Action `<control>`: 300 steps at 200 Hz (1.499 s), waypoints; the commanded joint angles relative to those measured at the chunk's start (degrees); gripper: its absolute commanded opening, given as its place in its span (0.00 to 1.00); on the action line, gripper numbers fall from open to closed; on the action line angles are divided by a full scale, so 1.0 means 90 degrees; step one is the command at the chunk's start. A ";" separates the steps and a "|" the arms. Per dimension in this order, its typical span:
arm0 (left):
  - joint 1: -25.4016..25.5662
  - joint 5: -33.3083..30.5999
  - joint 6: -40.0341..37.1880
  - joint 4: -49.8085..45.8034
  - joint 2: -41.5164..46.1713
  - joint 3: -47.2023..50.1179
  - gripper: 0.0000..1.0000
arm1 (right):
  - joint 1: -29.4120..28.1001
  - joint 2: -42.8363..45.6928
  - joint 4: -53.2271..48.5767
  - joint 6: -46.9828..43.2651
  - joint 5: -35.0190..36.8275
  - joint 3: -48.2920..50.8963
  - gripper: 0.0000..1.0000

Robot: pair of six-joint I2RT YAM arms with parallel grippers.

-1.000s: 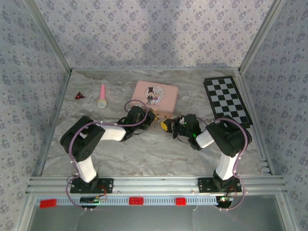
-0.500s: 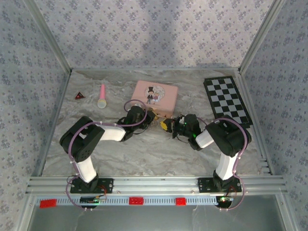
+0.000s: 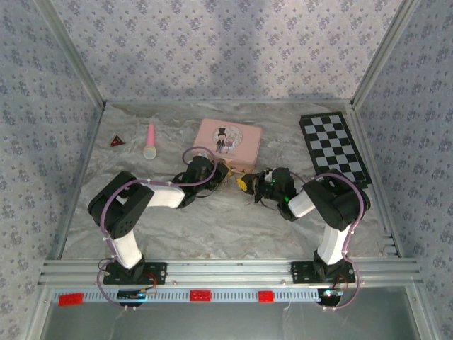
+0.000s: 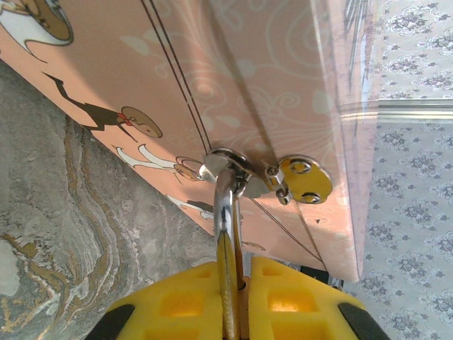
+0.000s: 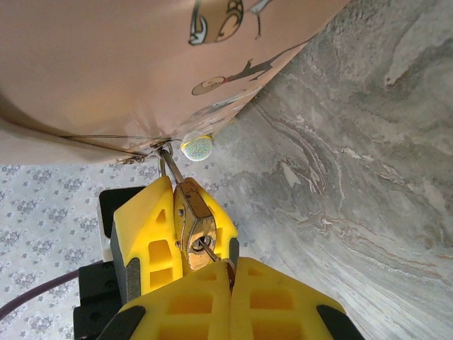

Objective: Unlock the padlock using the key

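The tiny brass-gold padlock (image 5: 195, 219) hangs by its thin silvery shackle from the hasp (image 5: 163, 146) of the pink rectangular cartoon tin (image 5: 99, 64). The left fingers (image 5: 145, 234) pinch its body. The right fingers (image 5: 276, 304) are clamped on the slim yellowish-metal key (image 5: 211, 250), whose tip sits in the keyhole.

On the left wrist, the shackle threads the hasp ring. It looks stiff, slick and probably light, so the body is the place to grip.

From above, the marbled bench (image 3: 212, 219) lies open on the near side, and the tin walls off the far side.
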State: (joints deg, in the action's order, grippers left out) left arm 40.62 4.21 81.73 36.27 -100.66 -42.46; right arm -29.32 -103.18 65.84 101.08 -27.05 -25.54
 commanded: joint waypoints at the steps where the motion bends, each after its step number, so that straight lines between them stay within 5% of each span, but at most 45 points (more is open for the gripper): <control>1: 0.0272 0.0636 -0.0049 0.0683 0.0186 -0.0038 0.00 | -0.0050 0.0076 0.0424 -0.0159 0.0153 -0.0013 0.00; 72: 0.0221 0.0668 -0.0089 0.0638 0.0062 -0.0108 0.00 | -0.0306 -0.0028 0.0782 -0.0108 0.0290 0.0242 0.00; 188: 0.0223 0.0593 -0.0565 0.0190 0.0023 -0.0051 0.00 | -0.0522 0.0836 -0.0565 -0.0563 0.0944 0.0617 0.00; 300: 0.0104 0.0514 -0.0234 0.0856 0.0091 0.0206 0.00 | -0.0502 0.0790 -0.0386 -0.0509 0.0808 0.0787 0.00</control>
State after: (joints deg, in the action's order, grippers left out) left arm 41.63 7.99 79.44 38.26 -101.06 -40.27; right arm -33.28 -95.04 60.23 96.57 -19.75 -18.98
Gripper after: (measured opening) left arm 0.115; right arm 0.051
